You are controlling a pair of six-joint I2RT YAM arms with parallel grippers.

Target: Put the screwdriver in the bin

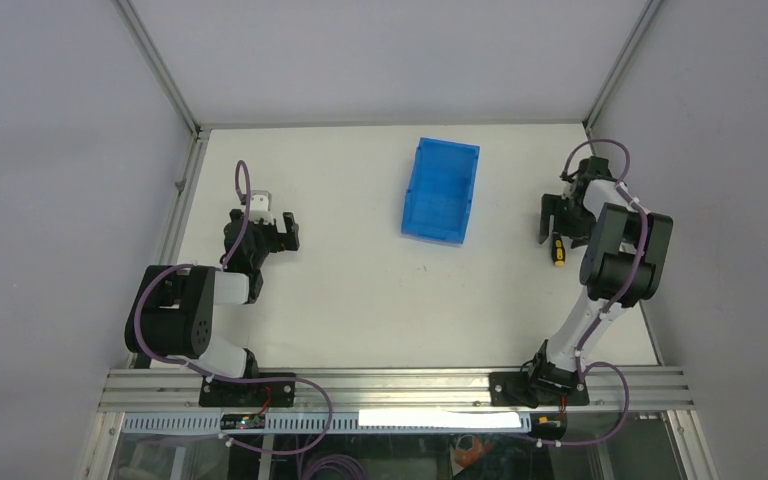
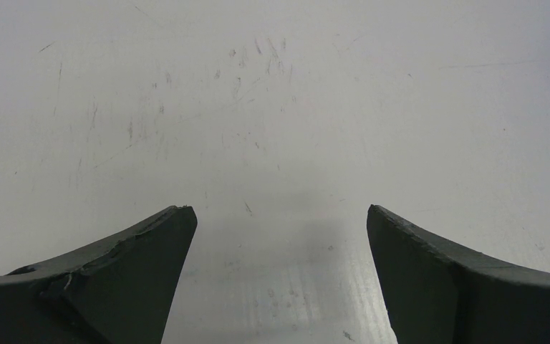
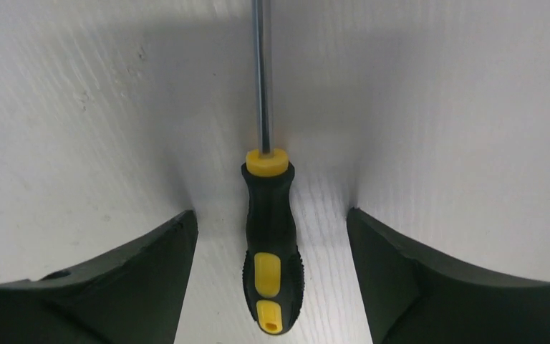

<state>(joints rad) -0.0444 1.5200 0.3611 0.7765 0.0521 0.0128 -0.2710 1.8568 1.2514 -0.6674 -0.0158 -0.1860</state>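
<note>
The screwdriver (image 1: 558,252) lies flat on the white table at the right, well to the right of the bin. In the right wrist view its black and yellow handle (image 3: 271,236) lies between my fingers, with the shaft pointing away. My right gripper (image 1: 558,228) is open and low over it (image 3: 268,213); the jaws stand on either side of the handle with a gap on each side. The blue bin (image 1: 441,195) stands empty at the far middle of the table. My left gripper (image 1: 282,232) is open and empty over bare table (image 2: 279,208).
The white table (image 1: 360,290) has metal rails along its left edge (image 1: 182,200) and near edge (image 1: 390,385). Grey walls enclose the left, far and right sides. The right arm's elbow (image 1: 625,250) stands close to the right edge.
</note>
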